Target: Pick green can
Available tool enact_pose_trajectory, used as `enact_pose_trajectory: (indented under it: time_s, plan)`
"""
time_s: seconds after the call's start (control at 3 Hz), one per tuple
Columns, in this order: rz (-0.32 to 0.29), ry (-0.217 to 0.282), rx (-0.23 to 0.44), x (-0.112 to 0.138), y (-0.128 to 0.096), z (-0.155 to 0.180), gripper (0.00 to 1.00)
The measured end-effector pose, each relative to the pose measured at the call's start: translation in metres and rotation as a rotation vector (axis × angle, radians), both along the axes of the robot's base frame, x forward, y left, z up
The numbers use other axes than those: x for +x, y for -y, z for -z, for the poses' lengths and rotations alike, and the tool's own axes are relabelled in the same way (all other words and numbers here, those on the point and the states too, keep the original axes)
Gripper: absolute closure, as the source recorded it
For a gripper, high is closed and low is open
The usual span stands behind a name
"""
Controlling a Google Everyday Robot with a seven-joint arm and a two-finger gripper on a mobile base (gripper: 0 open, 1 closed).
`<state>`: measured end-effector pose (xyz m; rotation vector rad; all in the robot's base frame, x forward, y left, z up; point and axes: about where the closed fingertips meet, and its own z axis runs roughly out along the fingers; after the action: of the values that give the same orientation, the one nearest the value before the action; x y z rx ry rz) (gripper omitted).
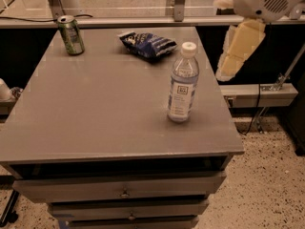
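The small slim green metal can (71,35), silver-topped and upright, stands at the far left corner of the smooth grey bench (105,104), well away to the left of the pale claw (237,49) hanging beyond the bench's right edge, open or closed I cannot tell.
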<state>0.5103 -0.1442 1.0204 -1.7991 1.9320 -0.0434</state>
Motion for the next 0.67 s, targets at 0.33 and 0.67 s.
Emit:
enact_pose_trajectory:
  time_s: [0.33, 0.67]
  plan:
    - [-0.025, -0.038, 0.061, 0.014, -0.027, -0.020, 0.00]
    - [-0.019, -0.093, 0.151, 0.015, -0.063, -0.033, 0.00]
